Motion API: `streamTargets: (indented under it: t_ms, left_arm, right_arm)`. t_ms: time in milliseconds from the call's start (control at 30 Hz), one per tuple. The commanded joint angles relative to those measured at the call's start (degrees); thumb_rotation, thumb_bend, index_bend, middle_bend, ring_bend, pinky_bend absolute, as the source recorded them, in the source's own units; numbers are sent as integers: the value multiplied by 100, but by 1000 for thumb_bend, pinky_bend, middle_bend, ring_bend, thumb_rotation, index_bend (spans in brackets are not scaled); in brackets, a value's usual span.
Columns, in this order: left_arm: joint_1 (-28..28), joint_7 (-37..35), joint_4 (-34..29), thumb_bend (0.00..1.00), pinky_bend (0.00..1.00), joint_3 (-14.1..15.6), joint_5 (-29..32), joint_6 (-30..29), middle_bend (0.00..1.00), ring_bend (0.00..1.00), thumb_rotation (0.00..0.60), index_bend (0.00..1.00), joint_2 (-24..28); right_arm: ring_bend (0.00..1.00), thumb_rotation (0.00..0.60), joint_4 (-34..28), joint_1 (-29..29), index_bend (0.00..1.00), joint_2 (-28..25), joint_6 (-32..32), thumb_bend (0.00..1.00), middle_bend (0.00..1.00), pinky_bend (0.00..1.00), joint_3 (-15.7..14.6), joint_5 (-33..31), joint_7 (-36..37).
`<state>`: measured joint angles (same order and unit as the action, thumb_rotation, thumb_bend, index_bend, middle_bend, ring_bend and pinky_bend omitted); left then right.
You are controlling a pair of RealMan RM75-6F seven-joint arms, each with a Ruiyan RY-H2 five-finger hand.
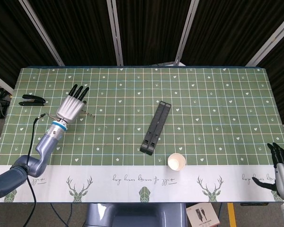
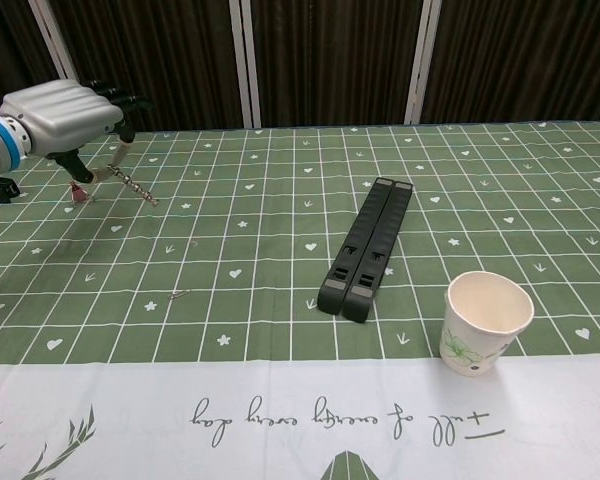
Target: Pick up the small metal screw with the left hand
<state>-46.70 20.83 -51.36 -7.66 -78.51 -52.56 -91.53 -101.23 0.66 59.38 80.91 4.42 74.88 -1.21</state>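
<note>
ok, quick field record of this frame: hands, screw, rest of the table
left hand: raised above the tablecloth, pinching the screw
screw: long, metal, tilted down to the right from the fingers, clear of the cloth
right hand: at the table's near right corner, fingers apart, holding nothing
black folding stand: flat on the cloth, mid-table
paper cup: upright, empty, near the front edge
black stapler: far left of the table
small metal bit: lying on the cloth, front left

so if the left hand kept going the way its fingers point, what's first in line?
Nothing, it seems: the left hand, holding the screw, points toward the table's far edge over bare cloth; depth is unclear.
</note>
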Motion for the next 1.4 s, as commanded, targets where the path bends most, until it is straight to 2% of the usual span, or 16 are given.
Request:
streamTargets:
  t_ms: [33, 300, 600, 1000, 1400]
  left_arm:
    - [6, 323, -444, 395, 0, -20, -27, -168, 0, 0, 600, 633, 247]
    - [-23, 779, -1151, 393, 0, -2, -169, -396, 0, 0, 600, 629, 560]
    - [-55, 1372, -1742, 393, 0, 370, -945, -802, 0, 0, 600, 629, 873]
    - [-56, 1801, -1993, 394, 0, 777, -1706, -1008, 0, 0, 600, 628, 1028]
    - [71, 2097, -2318, 393, 0, 924, -1930, -1078, 0, 0, 600, 629, 1137]
  right_arm:
    - [0, 600, 11, 4, 12, 3, -5, 18, 0, 0, -1, 4, -2]
    - [0, 600, 34, 27, 12, 27, -57, 19, 0, 0, 21, -72, -10]
    - [0, 600, 33, 39, 12, 24, -73, 18, 0, 0, 35, -104, -13]
    - [0, 600, 33, 32, 12, 31, -39, 18, 0, 0, 23, -64, -47]
    - [0, 600, -2, 7, 12, 21, -14, 18, 0, 0, 10, -57, -26]
